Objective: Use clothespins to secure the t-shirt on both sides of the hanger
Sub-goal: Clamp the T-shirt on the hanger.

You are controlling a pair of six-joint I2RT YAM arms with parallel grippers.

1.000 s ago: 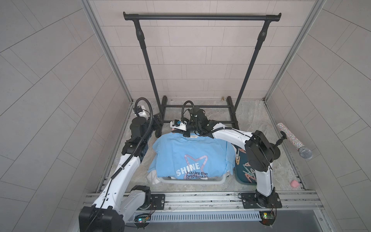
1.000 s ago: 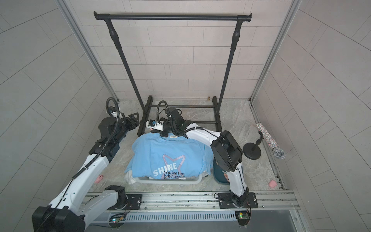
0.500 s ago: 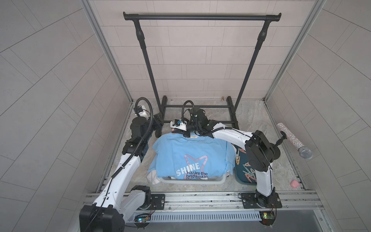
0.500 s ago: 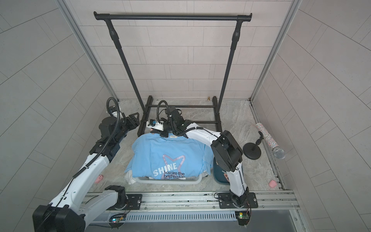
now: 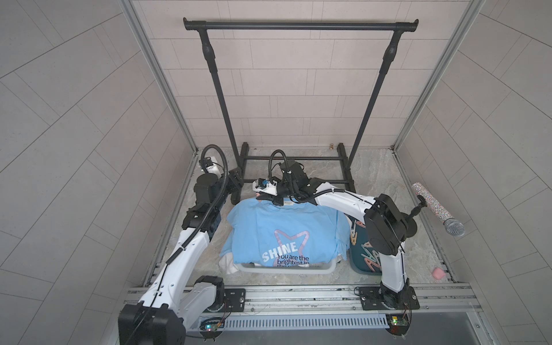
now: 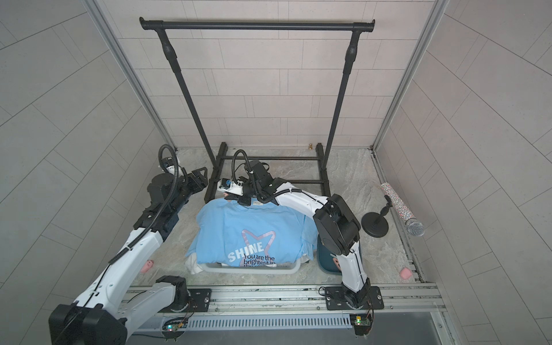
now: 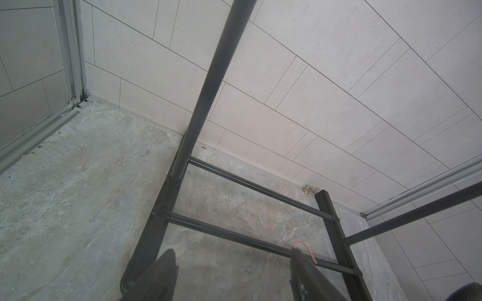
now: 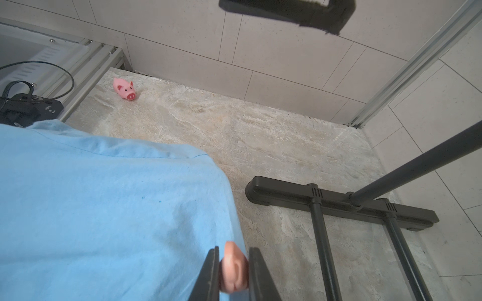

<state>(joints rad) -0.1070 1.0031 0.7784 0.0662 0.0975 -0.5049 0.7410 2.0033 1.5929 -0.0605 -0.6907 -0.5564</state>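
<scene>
Spare clothespins [image 5: 369, 255] lie in a teal bin [image 5: 358, 265] beside the blue t-shirt [image 5: 283, 233] draped over a basket [image 5: 298, 270]; beyond, the right fingers [image 8: 260, 278] clamp a peach clothespin [image 8: 234, 271] at its shoulder edge, while the left fingers [image 7: 164, 276] stand apart, empty, before the garment rack [image 5: 298, 26].

T-shirt [image 5: 283, 233] draped over basket [image 5: 298, 270], centre front of counter [image 5: 373, 167]. Rack [image 5: 298, 25] behind it. Bin [image 5: 355, 267] with clothespins [image 5: 369, 257] just right of basket, microphone [image 5: 436, 209] further right. Pig toy [image 6: 148, 265] left of basket. Right pincer [image 8: 234, 249] at t-shirt's rear edge, clothespin [image 8: 233, 268] in it.
</scene>
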